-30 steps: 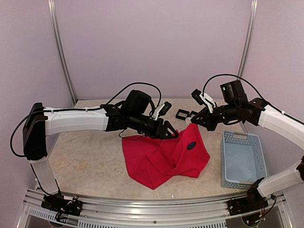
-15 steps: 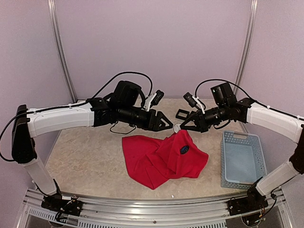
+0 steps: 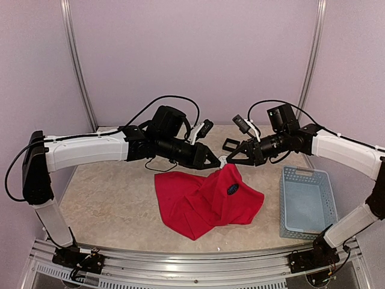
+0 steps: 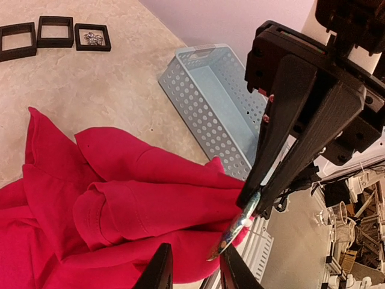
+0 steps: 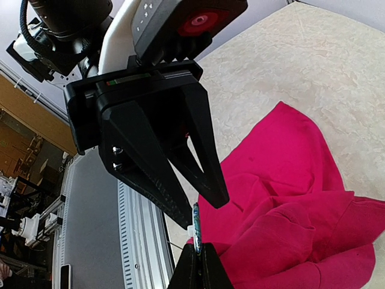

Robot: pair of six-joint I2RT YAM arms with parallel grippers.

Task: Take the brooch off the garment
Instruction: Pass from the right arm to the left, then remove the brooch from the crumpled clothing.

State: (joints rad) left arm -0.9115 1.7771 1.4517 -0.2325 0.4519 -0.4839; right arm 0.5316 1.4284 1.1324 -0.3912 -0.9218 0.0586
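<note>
Garment [image 3: 207, 201] mid-table [image 3: 108, 205]; basket [image 3: 304, 173] at its 3 o'clock, apart. Brooch [image 4: 239, 227] at garment's raised tip, 1 o'clock; frames [image 3: 231, 144] behind tip, 12 o'clock.

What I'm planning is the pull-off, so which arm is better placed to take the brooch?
Left, probably. The right claw is shut, holding up the garment by the brooch's edge, so it is busy; the left claw is free, jaws apart, close to the brooch.
</note>
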